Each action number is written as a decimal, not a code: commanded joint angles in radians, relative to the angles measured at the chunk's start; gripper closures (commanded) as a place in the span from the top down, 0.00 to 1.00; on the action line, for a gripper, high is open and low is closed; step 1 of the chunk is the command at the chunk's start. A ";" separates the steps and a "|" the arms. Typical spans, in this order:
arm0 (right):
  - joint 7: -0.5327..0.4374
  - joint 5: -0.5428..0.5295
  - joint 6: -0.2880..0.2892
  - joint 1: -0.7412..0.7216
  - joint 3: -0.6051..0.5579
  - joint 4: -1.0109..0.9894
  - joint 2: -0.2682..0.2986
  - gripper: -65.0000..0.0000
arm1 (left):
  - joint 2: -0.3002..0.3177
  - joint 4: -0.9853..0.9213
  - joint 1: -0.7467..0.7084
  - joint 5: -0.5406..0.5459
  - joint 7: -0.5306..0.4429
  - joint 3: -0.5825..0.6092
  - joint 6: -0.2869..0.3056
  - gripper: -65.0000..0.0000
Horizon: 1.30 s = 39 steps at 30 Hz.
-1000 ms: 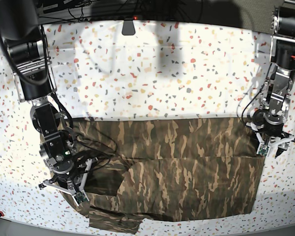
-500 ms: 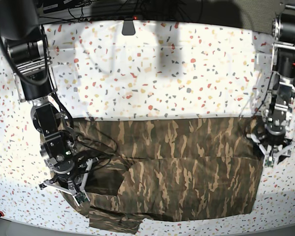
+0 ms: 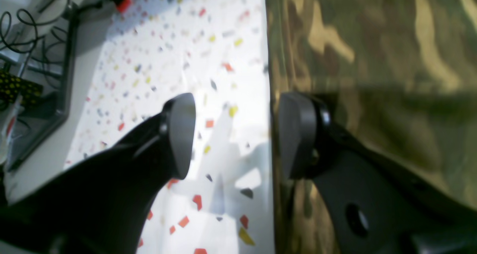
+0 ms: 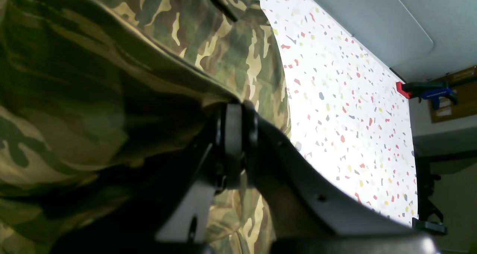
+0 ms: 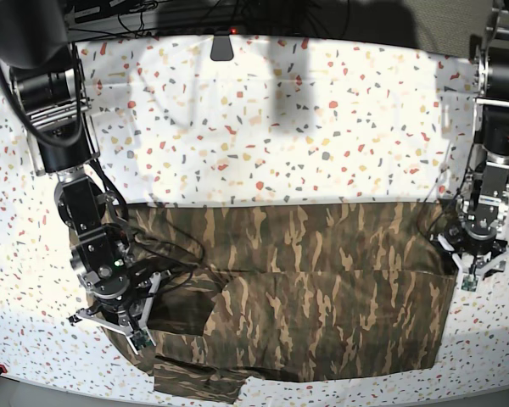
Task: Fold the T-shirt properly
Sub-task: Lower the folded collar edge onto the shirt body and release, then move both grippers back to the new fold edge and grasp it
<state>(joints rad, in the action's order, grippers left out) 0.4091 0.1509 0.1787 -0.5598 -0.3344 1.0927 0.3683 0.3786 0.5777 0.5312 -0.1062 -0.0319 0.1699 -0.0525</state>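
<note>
The T-shirt point(image 5: 297, 288) is spread flat across the near half of the bench point(image 5: 263, 110), partly folded already, with a doubled flap at its lower corner on the right arm's side. It is judged light, limp and unbreakable: it will drape and crease rather than hold shape, so it is best taken by a hem or corner, both layers pinched together. The right pincer point(image 4: 233, 134) is shut tight on a raised fold of cloth. The left pincer point(image 3: 236, 134) is held half open and empty, straddling the shirt's side edge, 1 pad point(image 3: 294, 134) over cloth, 1 over bare bench.
</note>
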 commanded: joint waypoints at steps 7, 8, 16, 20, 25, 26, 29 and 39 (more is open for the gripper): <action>-0.026 0.002 -0.018 -0.036 0.007 0.015 0.008 0.00 | -0.003 -0.039 0.034 0.003 -0.101 -0.006 -0.014 0.53; -0.028 0.002 -0.018 -0.036 0.007 0.015 0.008 0.00 | -0.005 -0.039 0.035 0.003 -0.101 -0.006 -0.015 0.53; -0.029 0.003 -0.018 -0.036 0.007 0.015 0.008 0.00 | -0.004 -0.039 0.034 0.003 -0.100 -0.006 -0.014 0.53; -0.083 0.008 -0.018 -0.036 0.007 0.015 0.008 0.22 | -0.004 -0.039 0.034 0.003 -0.100 -0.006 -0.014 0.53; -0.177 0.099 -0.019 -0.038 0.007 0.014 0.008 0.58 | -0.004 -0.039 0.033 0.003 -0.088 -0.006 -0.014 0.53; -0.177 0.104 -0.019 -0.039 0.007 0.014 0.008 0.58 | -0.004 -0.039 0.031 0.003 -0.089 -0.006 -0.014 0.53; -0.177 0.104 -0.020 -0.039 0.007 0.013 0.008 0.58 | -0.004 -0.039 0.029 0.003 -0.089 -0.006 -0.014 0.53; -0.183 0.053 -0.121 -0.113 0.007 -0.005 0.008 0.58 | -0.004 -0.039 0.029 0.003 -0.081 -0.006 -0.014 0.53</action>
<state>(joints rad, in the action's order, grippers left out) 0.2508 0.1913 0.0639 -0.6361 -0.3344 1.0729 0.3687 0.3595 0.5274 0.5289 -0.1066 -0.0925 0.1692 -0.0525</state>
